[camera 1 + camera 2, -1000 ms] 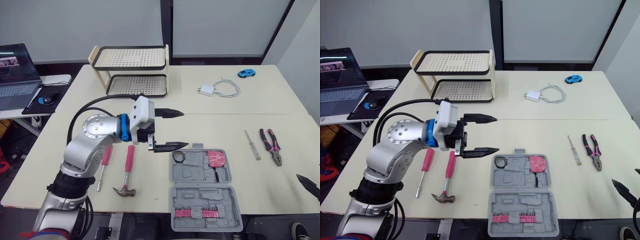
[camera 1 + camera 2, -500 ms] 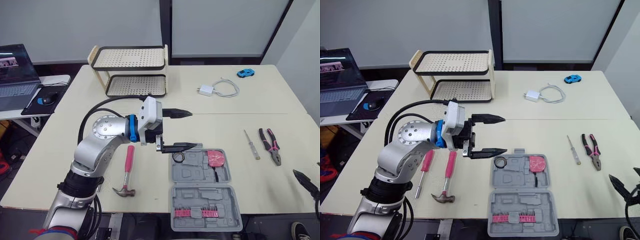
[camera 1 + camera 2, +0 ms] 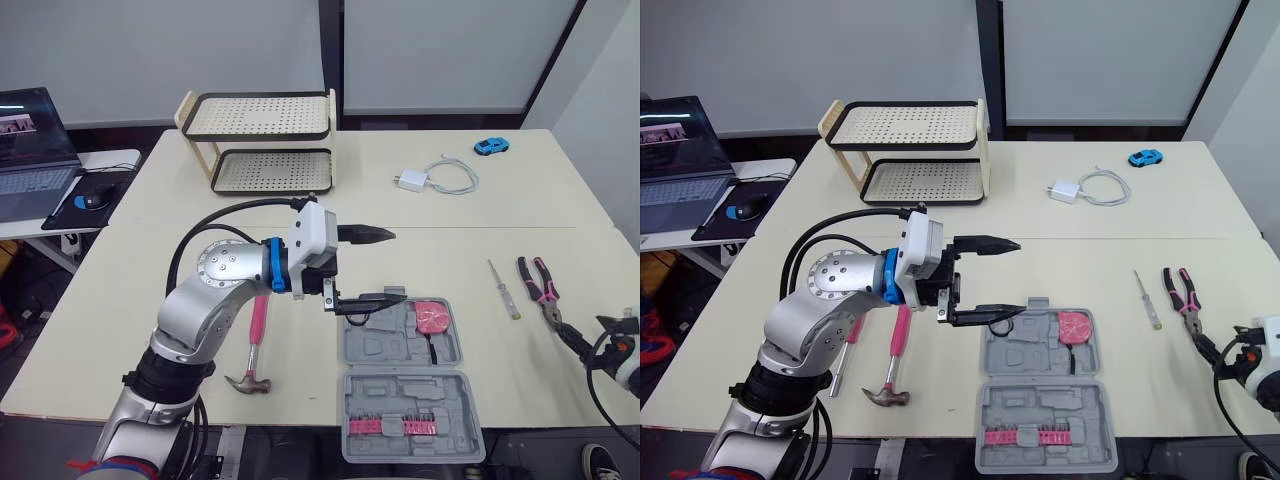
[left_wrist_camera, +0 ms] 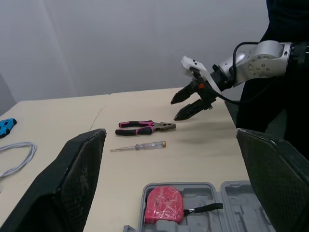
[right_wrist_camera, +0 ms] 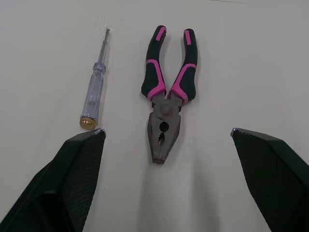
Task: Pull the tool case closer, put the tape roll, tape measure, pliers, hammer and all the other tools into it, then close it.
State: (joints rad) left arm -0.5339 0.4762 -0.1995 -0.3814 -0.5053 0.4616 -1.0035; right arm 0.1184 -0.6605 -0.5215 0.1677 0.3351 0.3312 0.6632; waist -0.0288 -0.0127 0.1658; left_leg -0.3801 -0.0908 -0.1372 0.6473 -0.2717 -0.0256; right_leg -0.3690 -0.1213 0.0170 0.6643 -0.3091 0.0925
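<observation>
Cream tabletop [image 3: 300, 390] under the head camera, with an open grey plastic tool case [image 3: 380, 350] lying at the near edge, both halves flat. A pink tape measure [image 3: 433, 317] is sitting in the far half, and a strip of pink bits [image 3: 388, 426] is in the near half.

Left gripper [image 3: 398, 265] is up over the far-left corner of the case, its two black fingers spread wide and holding nothing. The lower finger reaches across the case's far rim, the upper one hangs above bare table.

Left of the case, beside the left arm, lies a claw hammer with a pink handle [image 3: 255, 335], head towards the near edge. A slim pink-handled screwdriver [image 3: 840, 368] is just beside it, partly behind the arm.

Over on the right, well apart from the case, a clear-handled tester screwdriver [image 5: 94, 92] and pink-and-black pliers [image 5: 164, 111] lie side by side. The pliers' jaws point to the near edge.

Right gripper [image 4: 174, 110] hovers just above those jaws, fingers parted and empty. The pliers lie in the gap between the two fingers.
</observation>
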